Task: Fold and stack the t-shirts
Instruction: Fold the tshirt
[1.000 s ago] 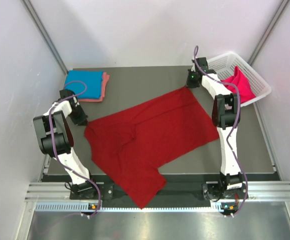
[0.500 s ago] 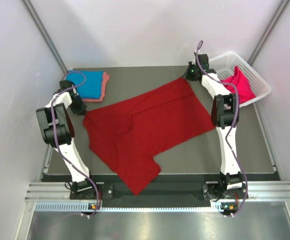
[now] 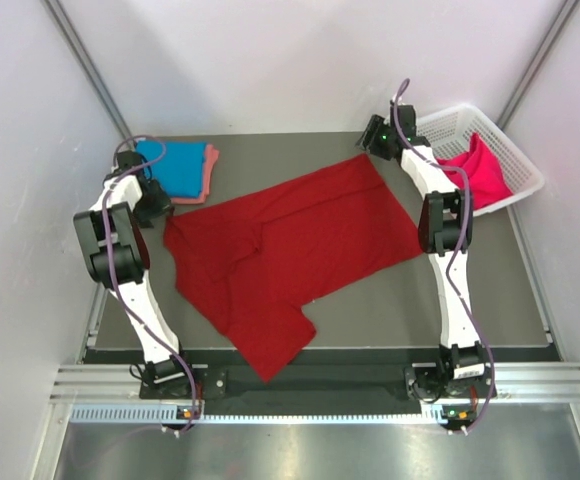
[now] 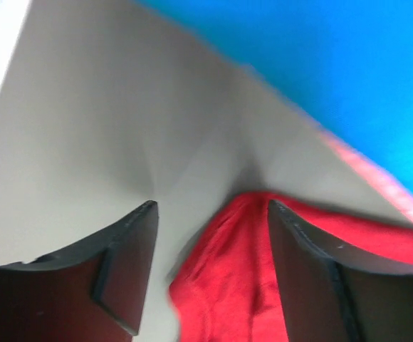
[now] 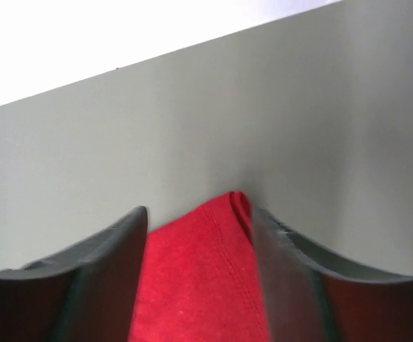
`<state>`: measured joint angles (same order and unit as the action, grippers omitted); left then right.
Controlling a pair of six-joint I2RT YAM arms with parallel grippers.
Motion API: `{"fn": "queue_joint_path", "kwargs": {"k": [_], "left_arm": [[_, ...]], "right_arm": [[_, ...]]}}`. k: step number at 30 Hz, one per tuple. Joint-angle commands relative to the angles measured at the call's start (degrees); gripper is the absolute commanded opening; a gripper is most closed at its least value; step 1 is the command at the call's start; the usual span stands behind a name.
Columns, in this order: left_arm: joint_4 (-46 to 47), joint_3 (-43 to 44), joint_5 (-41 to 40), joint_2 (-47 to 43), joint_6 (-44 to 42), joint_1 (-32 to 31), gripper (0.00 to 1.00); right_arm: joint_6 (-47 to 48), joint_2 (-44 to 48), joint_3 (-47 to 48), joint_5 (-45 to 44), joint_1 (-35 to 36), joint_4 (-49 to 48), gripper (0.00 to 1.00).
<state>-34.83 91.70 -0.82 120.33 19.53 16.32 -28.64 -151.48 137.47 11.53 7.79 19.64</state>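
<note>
The dark red t-shirt (image 3: 290,250) lies spread on the grey table, its back corners reaching far left and far right. My left gripper (image 3: 157,208) stands open over the left corner (image 4: 228,285), the cloth lying loose between its fingers (image 4: 132,263). My right gripper (image 3: 368,150) stands open over the back right corner (image 5: 199,285), which rests between its fingers (image 5: 292,271). A folded bright blue t-shirt (image 3: 175,165) lies on a salmon pink t-shirt (image 3: 208,172) at the back left. The hot pink t-shirt (image 3: 480,172) sits in the basket.
A white lattice basket (image 3: 448,125) stands at the back right corner of the table. The red shirt's near sleeve hangs toward the table's front edge (image 3: 370,350). White walls close in on both sides.
Both arms drew the red shirt toward the back of the table. Then both grippers opened and let go of its corners.
</note>
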Motion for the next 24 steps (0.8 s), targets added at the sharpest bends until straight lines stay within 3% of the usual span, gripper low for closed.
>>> {"fn": "queue_joint_path", "kwargs": {"k": [1,3,5,9,12,14,17,21,24], "left_arm": [[-6.3,1.6,-9.1,-6.3,3.1,-0.6,0.68],[-7.9,0.0,-12.2,-9.3,4.1,-1.5,0.7],[-8.9,-2.3,-17.5,-15.2,4.2,-4.1,0.71],[-10.3,-12.8,-19.8,-30.5,5.3,-11.7,0.69],[-13.1,-19.9,-19.5,-41.1,7.8,-22.8,0.6],[-14.1,-23.4,-15.7,-46.2,11.2,-30.0,0.48],[-15.6,-30.3,-11.6,-55.4,15.4,-40.6,0.38],[-19.0,-39.3,-14.8,-63.4,25.2,-59.6,0.4],[-21.6,-43.0,-18.2,-63.6,37.0,-78.1,0.41]], "right_arm": [[1.0,5.0,3.3,-1.9,-0.8,3.1,0.62],[2.7,8.4,3.3,-2.9,-0.9,7.9,0.72],[4.6,12.8,2.7,-4.6,-0.7,11.5,0.76],[8.3,23.3,-6.5,-7.4,0.8,16.7,0.81],[10.6,31.8,-13.9,-9.5,2.8,19.6,0.81],[10.7,37.6,-17.9,-9.2,4.1,22.5,0.81],[10.6,46.9,-29.6,-8.8,5.7,22.4,0.81],[10.5,57.2,-46.5,-8.5,7.3,19.6,0.81],[10.7,62.8,-53.5,-8.4,8.5,19.4,0.81]]}}
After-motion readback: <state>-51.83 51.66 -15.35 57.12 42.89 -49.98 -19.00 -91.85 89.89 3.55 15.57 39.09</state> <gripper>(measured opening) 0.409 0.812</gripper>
